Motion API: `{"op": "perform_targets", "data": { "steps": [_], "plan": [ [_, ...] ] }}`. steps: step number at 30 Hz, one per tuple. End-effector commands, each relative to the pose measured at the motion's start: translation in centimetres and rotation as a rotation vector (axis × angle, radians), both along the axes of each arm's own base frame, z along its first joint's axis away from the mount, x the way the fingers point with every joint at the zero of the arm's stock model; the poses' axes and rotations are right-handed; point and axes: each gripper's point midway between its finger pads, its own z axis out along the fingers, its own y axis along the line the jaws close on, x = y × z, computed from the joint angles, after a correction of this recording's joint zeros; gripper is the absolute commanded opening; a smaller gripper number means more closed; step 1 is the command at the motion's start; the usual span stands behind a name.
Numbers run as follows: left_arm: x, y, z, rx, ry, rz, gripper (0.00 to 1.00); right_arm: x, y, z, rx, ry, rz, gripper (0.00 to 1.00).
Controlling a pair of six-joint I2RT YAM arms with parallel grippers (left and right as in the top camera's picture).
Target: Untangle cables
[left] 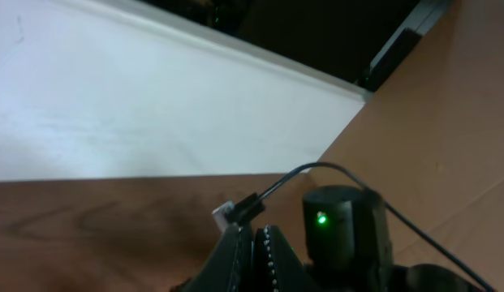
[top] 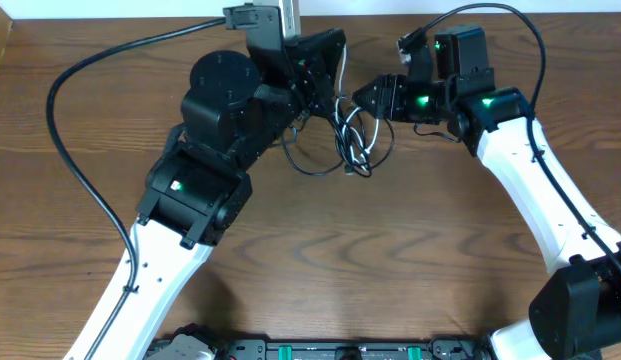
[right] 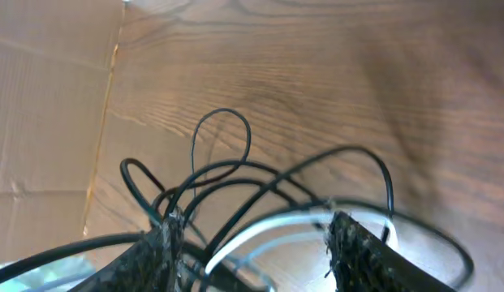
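Black and white cables (top: 352,150) hang in loops above the counter (top: 390,255); the left hand (left: 253,235) clenches one, the right hand (right: 256,229) hangs released astride the tangle.

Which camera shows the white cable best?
Right wrist: the white cable arcs close-up between its open fingers. Overhead shows only pale strands in the tangle. Left wrist doesn't show it.

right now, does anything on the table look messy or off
Only the cables: black and white cords snarled in overlapping loops between the arms. The left gripper is shut on a cable; the right gripper stands open around several strands. Nothing looks damaged.
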Motion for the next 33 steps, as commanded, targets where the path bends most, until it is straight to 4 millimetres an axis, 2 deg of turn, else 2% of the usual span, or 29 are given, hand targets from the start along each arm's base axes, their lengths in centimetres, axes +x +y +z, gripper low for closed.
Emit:
{"op": "perform_targets", "data": {
  "steps": [1, 4, 7, 12, 17, 23, 26, 30, 33],
  "plan": [
    [0.4, 0.1, 0.1, -0.002, 0.007, 0.011, 0.07, -0.1, -0.5, -0.7, 0.025, 0.105, -0.084, 0.55],
    [0.5, 0.1, 0.0, -0.002, 0.009, 0.011, 0.07, -1.1, -0.4, -1.6, 0.009, 0.16, -0.081, 0.56],
    [0.5, 0.1, 0.0, -0.005, 0.009, 0.011, 0.08, -1.1, -0.3, -2.3, -0.002, 0.179, -0.089, 0.55],
    [0.5, 0.0, 0.1, -0.032, 0.029, 0.015, 0.07, 1.1, -0.6, -4.8, -0.049, 0.192, -0.203, 0.51],
    [0.5, 0.0, -0.2, -0.028, 0.036, 0.015, 0.08, 3.0, 1.0, -5.9, 0.012, 0.158, -0.163, 0.36],
    [0.5, 0.0, -0.4, -0.024, 0.042, 0.015, 0.08, 3.2, 2.0, -5.7, 0.014, 0.127, -0.14, 0.18],
    [0.6, 0.0, -0.4, -0.024, 0.042, 0.015, 0.07, 2.9, 2.2, -5.8, 0.017, 0.14, -0.129, 0.21],
    [0.5, 0.0, -0.9, -0.012, 0.062, 0.016, 0.07, 2.9, 1.8, -5.9, 0.008, 0.133, -0.116, 0.36],
    [0.5, 0.1, -1.2, -0.007, 0.071, 0.017, 0.07, 2.9, 1.6, -5.7, 0.023, 0.132, -0.103, 0.42]
  ]
}}
